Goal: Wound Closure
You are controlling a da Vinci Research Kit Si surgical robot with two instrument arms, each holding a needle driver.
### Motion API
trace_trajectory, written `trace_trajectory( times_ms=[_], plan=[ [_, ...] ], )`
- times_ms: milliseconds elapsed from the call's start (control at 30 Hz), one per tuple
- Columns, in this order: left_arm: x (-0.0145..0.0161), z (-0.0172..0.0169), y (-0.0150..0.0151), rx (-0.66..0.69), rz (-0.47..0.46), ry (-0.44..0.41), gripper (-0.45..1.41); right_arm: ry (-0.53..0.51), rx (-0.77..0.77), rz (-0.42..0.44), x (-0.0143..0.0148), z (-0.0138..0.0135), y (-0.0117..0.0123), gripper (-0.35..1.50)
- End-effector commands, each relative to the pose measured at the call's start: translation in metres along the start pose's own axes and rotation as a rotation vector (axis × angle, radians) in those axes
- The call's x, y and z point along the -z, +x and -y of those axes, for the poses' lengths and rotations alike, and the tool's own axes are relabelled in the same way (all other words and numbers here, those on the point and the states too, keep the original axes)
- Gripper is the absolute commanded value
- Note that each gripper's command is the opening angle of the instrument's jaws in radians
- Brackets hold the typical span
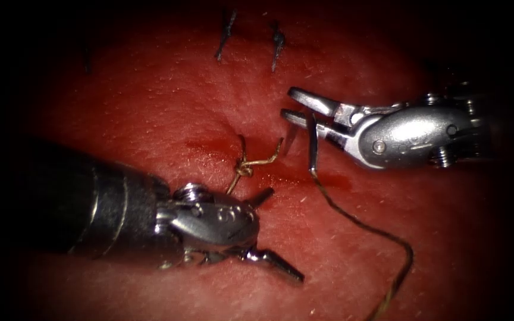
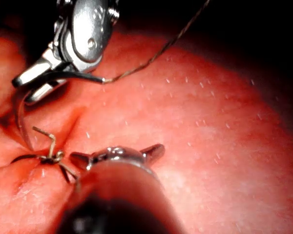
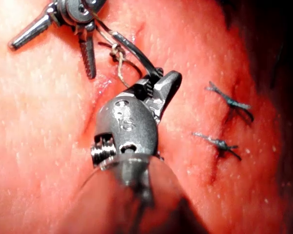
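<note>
Open tissue (image 1: pixel 168 107) is lying free left of the knot (image 1: pixel 244 169); the trailing thread (image 1: pixel 364 229) is apparently crossing the lower-right approach.

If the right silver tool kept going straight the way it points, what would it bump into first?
Probably just bare red tissue. The right end effector, holding the curved steel needle, points left, passing above the tan thread knot; depth is unclear.

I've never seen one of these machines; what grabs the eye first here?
Probably the right end effector, gripping the curved needle near its thread end, clear of the tissue, thread trailing off. Next, the left end effector, jaws wide open, holding nothing, beside a knot at the cut.
</note>
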Motion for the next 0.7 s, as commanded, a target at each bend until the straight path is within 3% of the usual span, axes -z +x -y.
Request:
trace_trajectory(
  times_ms=[33,133,567,700],
  plan=[
    [-0.0007,0.0001,0.0003,0.000,0.000,0.001,0.98,0.007,0.007,-0.003,-0.0006,0.0019,-0.0004,-0.35],
    [-0.0006,0.0001,0.0003,0.000,-0.001,0.002,0.98,0.018,0.023,-0.006,-0.0009,0.0042,-0.0008,-0.35],
    [0.0000,0.0000,0.0004,-0.001,-0.001,0.011,0.98,0.016,-0.004,0.028,0.0016,0.0077,-0.0022,-0.35],
    [-0.0001,0.0000,0.0004,-0.001,-0.001,0.010,0.98,0.020,-0.029,0.034,0.0011,0.0082,-0.0032,-0.35]
  ],
)
